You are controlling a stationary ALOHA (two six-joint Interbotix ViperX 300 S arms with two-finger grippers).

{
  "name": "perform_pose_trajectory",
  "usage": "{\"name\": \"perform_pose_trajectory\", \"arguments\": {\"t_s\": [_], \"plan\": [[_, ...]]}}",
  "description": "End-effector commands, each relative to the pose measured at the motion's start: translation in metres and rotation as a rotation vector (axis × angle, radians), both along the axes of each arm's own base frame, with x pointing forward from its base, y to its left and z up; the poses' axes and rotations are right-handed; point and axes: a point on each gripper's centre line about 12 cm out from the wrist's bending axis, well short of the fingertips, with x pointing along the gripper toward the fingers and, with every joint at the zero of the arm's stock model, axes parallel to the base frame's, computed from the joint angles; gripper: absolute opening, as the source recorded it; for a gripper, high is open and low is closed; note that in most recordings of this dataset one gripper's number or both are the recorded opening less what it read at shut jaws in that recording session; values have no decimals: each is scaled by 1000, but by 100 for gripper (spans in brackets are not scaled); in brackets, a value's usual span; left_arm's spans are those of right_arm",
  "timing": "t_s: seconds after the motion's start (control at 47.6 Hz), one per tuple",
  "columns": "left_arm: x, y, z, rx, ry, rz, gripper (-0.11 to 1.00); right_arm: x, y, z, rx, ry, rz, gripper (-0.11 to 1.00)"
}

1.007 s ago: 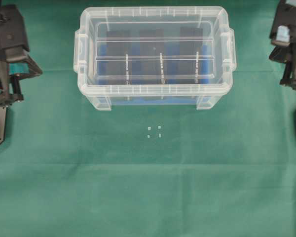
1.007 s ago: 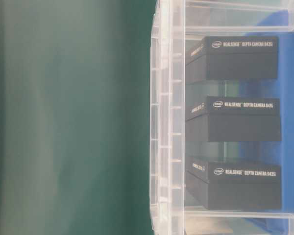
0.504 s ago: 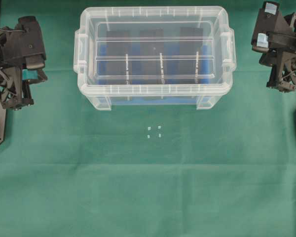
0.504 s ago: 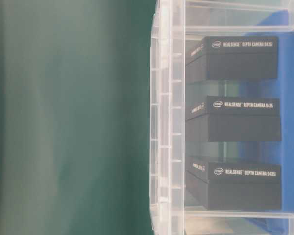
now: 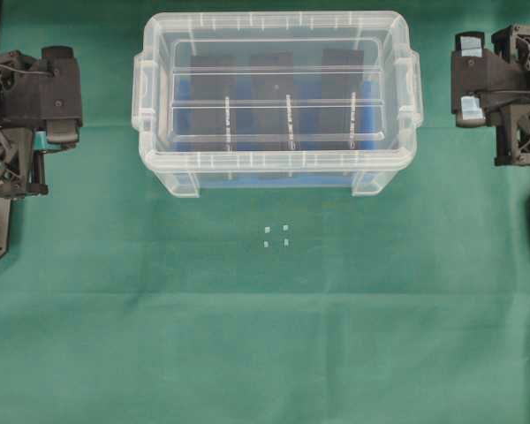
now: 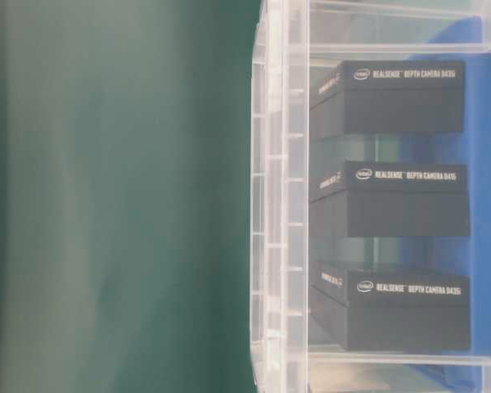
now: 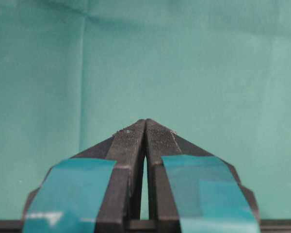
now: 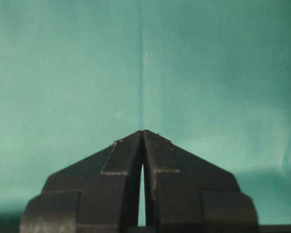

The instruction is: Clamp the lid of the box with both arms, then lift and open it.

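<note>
both-sided, left claw and right claw pressed together, empty; lid rests on box.

**Clear plastic, blue floor, black blocks on green**

We see a colourless see-through box with a blue floor and black blocks lettered in white. The cloth is plain green. The black left gripper wears teal tape.

Glossy clear plastic box on matt green cloth.
</note>
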Motion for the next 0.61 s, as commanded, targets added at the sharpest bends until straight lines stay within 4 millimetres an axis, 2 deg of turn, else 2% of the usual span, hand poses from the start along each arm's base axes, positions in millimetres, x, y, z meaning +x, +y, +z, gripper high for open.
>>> {"name": "perform_pose_trajectory", "arguments": {"t_s": [0.0,0.399,0.588], "plan": [[4,1,11,14,-31,-5,0,2,-1,7,-8,-15,0,0],[7,2,12,15,-27,-8,0,3,-1,9,-8,-25,-2,0],[17,5,10,10,-8,-12,0,8,-3,10,-12,-35,1,0]]}}
